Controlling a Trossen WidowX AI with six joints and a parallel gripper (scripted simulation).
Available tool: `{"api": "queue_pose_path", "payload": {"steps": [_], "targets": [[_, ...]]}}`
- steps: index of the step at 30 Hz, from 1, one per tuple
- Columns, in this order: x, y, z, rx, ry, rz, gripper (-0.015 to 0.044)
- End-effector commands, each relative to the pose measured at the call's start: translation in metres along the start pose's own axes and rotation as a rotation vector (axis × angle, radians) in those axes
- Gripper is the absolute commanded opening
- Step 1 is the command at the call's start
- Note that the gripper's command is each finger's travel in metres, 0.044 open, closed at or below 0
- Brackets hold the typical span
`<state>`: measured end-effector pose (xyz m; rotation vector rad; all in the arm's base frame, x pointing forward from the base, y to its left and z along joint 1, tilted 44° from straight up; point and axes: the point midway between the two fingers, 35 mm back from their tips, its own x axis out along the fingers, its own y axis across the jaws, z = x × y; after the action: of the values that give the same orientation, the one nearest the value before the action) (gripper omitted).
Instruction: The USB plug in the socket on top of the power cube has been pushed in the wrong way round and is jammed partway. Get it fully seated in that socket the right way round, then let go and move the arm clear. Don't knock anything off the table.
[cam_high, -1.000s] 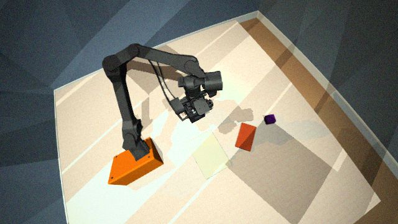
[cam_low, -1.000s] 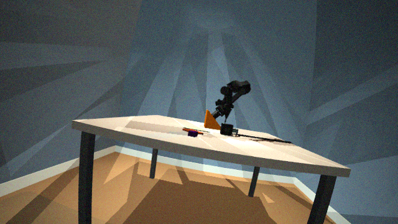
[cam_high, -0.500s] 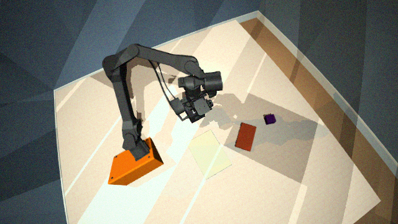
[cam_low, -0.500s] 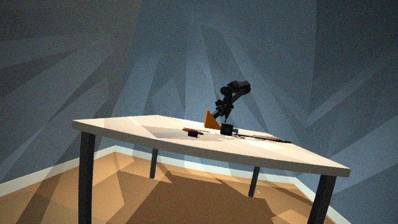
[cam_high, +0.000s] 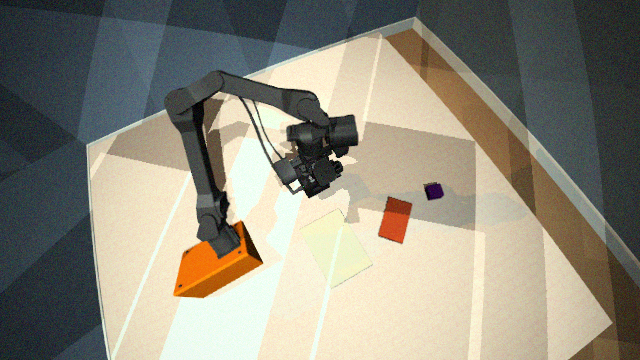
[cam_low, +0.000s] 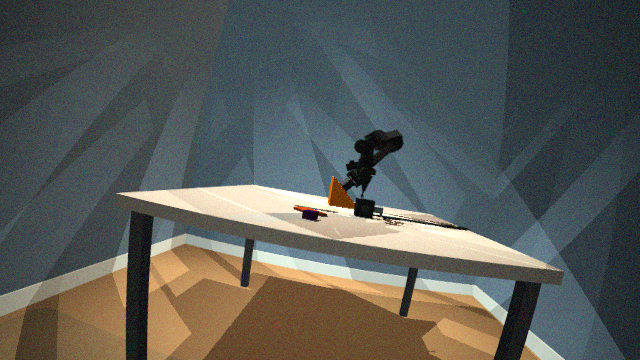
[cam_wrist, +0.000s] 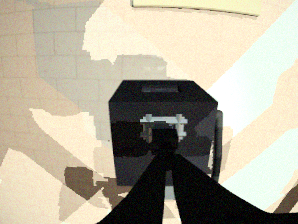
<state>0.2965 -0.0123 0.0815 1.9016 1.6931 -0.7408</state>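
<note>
The black parallel-jaw gripper (cam_high: 315, 184) (cam_low: 363, 194) (cam_wrist: 166, 161) stands narrow, its jaws closed on the small black USB plug (cam_wrist: 165, 138). Treat the plug as light and stiff, with a smooth housing that may slip or twist; hold it squarely by the housing sides, and avoid side load, which could damage the contacts. The plug lies directly between the fingertips, at the silver-edged socket (cam_wrist: 164, 120) on top of the black, box-shaped power cube (cam_low: 364, 208) (cam_wrist: 196, 145). Insertion depth and orientation cannot be read. If still reversed, draw it straight out, turn it half round and reinsert. Farther off, the flat red block (cam_high: 395, 222) (cam_low: 305, 209) and small purple cube (cam_high: 434, 191) (cam_low: 310, 214) lie well apart from the gripper
</note>
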Motion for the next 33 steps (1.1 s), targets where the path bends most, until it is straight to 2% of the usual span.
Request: {"api": "queue_pose_path", "payload": {"steps": [1, 33], "targets": [[0.0011, -0.0002, -0.0002, 0.007, 0.005, 0.001, 0.0], [0.0049, -0.0002, 0.0, 0.007, 0.005, 0.001, 0.0]]}}
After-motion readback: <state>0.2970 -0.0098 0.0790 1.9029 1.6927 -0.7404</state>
